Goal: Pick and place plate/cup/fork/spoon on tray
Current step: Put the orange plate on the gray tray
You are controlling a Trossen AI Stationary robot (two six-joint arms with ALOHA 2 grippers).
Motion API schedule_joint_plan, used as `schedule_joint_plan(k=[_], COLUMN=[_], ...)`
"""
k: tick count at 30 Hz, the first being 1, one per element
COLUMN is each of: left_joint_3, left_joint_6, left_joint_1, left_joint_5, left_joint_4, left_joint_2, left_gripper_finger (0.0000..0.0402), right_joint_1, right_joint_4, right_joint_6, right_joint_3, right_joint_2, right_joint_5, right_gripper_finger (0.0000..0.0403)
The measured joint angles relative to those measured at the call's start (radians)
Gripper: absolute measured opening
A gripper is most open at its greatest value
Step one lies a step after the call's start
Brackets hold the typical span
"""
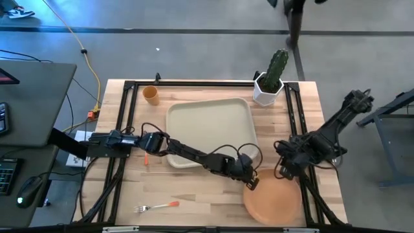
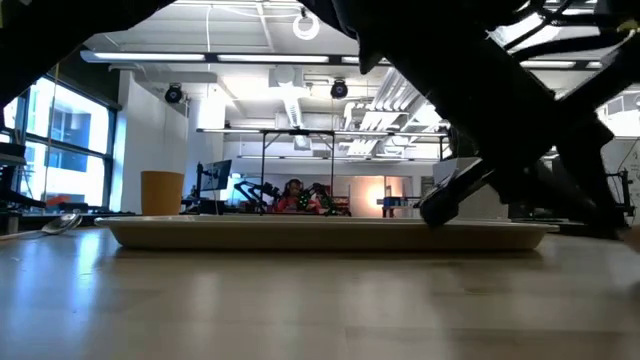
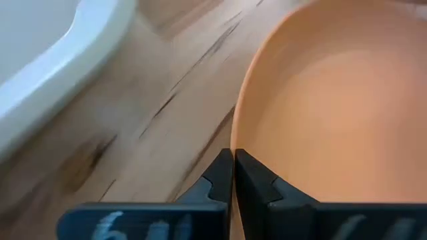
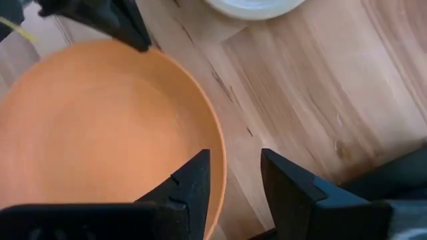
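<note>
The tray (image 2: 330,234) lies flat across the table (image 2: 300,310), the cup (image 2: 162,193) upright behind its far end; dark arm silhouettes, possibly a gripper, dip near its other end.

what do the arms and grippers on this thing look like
Both arms are black, jointed, with looped black cables along them. The left gripper and right gripper each end in two flat, angular matte black fingers. The left gripper's base shows blurred pale markings.

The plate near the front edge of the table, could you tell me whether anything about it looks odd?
Yes. Both claws are at the plate at once: the left claw is shut on its rim, and the right claw is partly open, hovering well above the opposite rim. The tray beside it is bare.
</note>
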Motion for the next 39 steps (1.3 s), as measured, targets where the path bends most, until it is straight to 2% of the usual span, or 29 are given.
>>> schedule_joint_plan(k=[6, 17, 22, 27, 31, 35, 39], left_joint_3=[0.0, 0.0, 0.0, 0.001, 0.001, 0.003, 0.001], left_joint_6=[0.037, 0.1, 0.102, 0.096, 0.096, 0.093, 0.069], left_joint_1=[0.015, 0.018, 0.012, 0.006, -0.001, -0.002, 0.005], left_joint_5=[0.015, 0.024, 0.043, 0.095, 0.098, 0.1, 0.132], left_joint_4=[-0.006, -0.031, -0.048, -0.053, -0.067, -0.098, -0.111], left_joint_2=[-0.034, -0.036, -0.027, -0.015, -0.015, -0.007, -0.002], left_gripper_finger=[0.003, 0.0114, 0.0132, 0.0128, 0.011, 0.0076, 0.0022], right_joint_1=[0.09, 0.164, 0.161, 0.159, 0.159, 0.159, 0.159], right_joint_4=[-0.004, 0.007, 0.007, 0.008, 0.007, 0.006, 0.002], right_joint_6=[0.103, 0.143, 0.136, 0.134, 0.134, 0.134, 0.14], right_joint_3=[0.0, 0.0, 0.0, 0.0, 0.0, 0.0, 0.0], right_joint_2=[0.026, 0.139, 0.146, 0.145, 0.145, 0.145, 0.145], right_joint_5=[0.079, 0.029, 0.036, 0.051, 0.067, 0.11, 0.199], right_gripper_finger=[0.0124, 0.0124, 0.0124, 0.0124, 0.0124, 0.0124, 0.0124])
